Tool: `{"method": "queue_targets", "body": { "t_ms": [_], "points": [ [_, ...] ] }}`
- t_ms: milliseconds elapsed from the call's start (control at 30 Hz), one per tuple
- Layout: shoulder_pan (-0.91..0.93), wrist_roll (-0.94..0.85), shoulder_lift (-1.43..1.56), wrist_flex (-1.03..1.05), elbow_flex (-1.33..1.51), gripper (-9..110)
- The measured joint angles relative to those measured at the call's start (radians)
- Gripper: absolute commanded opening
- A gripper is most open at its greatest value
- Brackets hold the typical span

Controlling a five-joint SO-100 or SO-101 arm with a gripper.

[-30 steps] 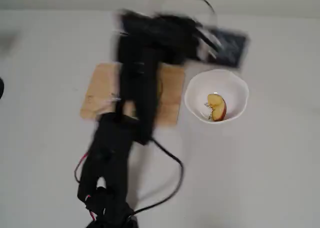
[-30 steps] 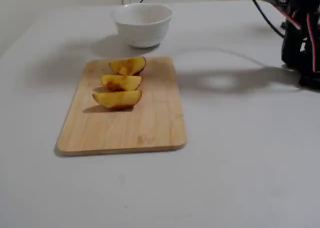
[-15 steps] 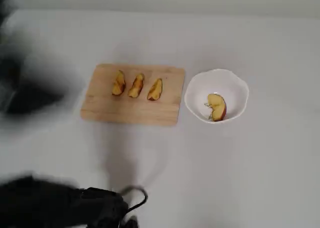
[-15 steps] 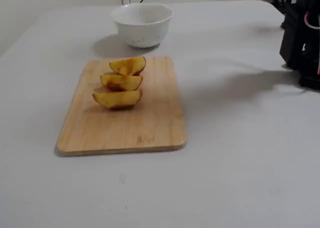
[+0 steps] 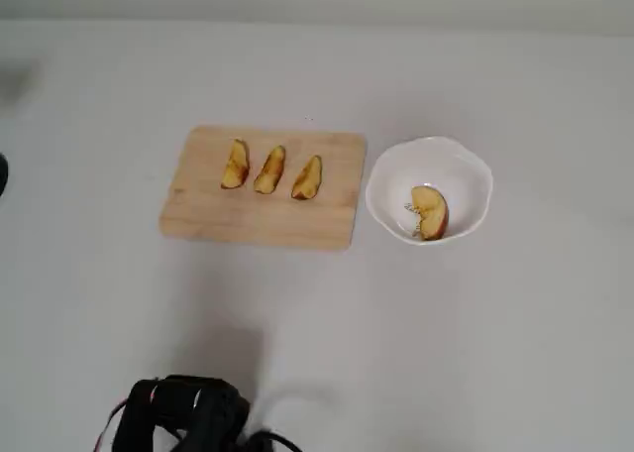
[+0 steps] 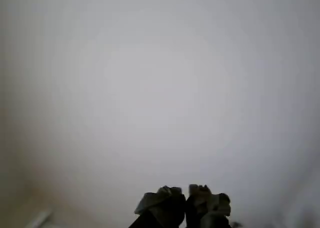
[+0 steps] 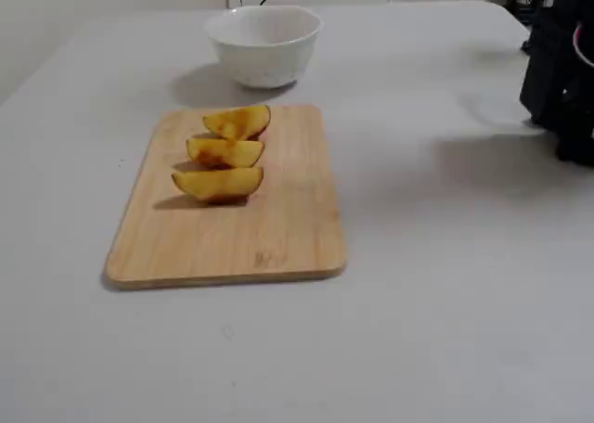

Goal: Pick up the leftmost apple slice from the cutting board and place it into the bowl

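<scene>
I see an apple slice (image 5: 430, 212) already lying inside the bowl (image 5: 466, 165), just beside the cutting board (image 5: 260, 217), where three narrower slices (image 5: 271, 169) sit in a row, but I judge the placing still to be done, with the leftmost of these yet to be reached for. My hand (image 6: 186, 195) is well apart from all this, low at the near edge of the tabletop (image 5: 475, 333) in the overhead view; in the wrist view its fingertips look pressed together with nothing between them, facing bare surface.
</scene>
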Motion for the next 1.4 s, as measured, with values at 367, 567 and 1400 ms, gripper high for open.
{"method": "queue_targets", "body": {
  "t_ms": [367,567,1400],
  "points": [
    [0.061,-0.021,0.175,-0.199,0.847,0],
    [0.103,-0.021,0.175,-0.282,1.152,0],
    [0.164,-0.006,0.179,-0.417,1.554,0]
  ]
}}
